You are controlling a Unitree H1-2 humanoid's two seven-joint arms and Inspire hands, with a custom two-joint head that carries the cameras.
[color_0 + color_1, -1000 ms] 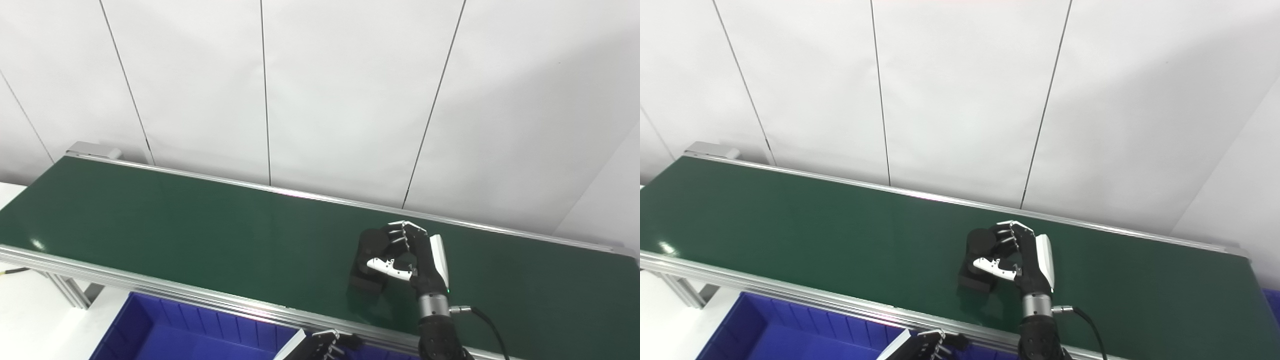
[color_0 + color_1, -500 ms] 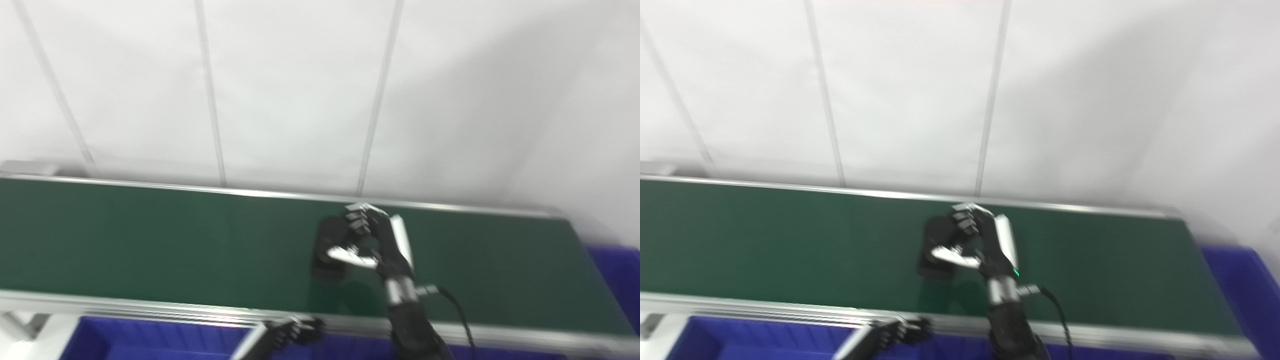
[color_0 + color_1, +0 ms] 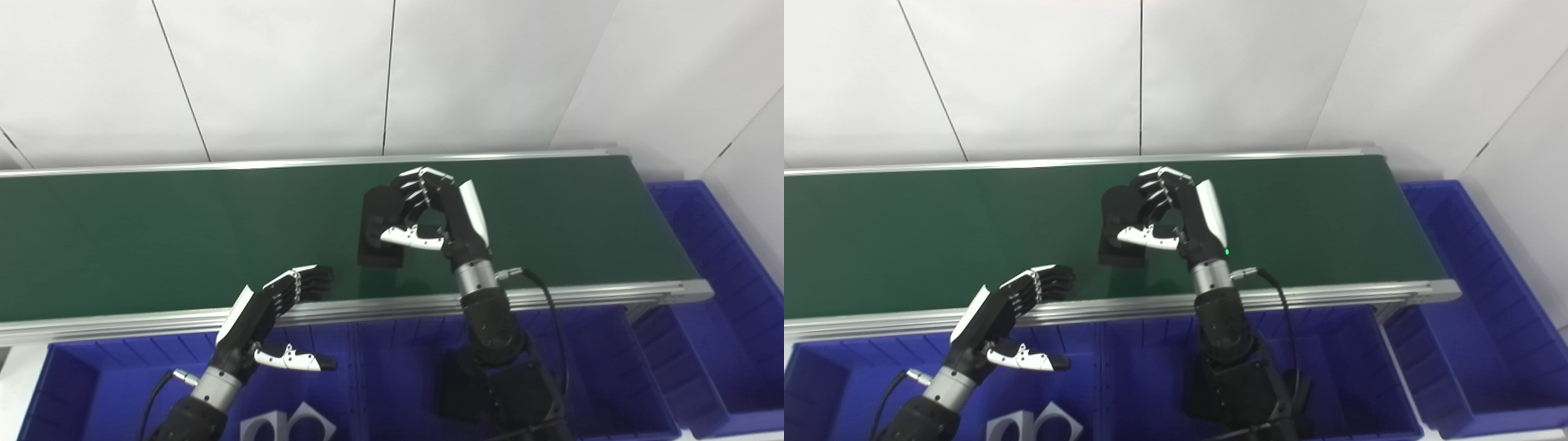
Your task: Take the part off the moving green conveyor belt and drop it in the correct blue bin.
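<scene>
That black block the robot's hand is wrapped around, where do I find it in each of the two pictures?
Left eye view: the black part sits just left of centre on the green belt, held by the right hand.
Right eye view: the black part appears a little left of centre.
Shared landmark: the belt's right end, beside a blue bin.

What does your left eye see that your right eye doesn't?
Only the left eye view shows the outer end of the left bin. Only the right eye view shows a green light on the right hand. Both show the belt, the black part gripped by the right hand, the open left hand, and white pieces in the left bin.
</scene>
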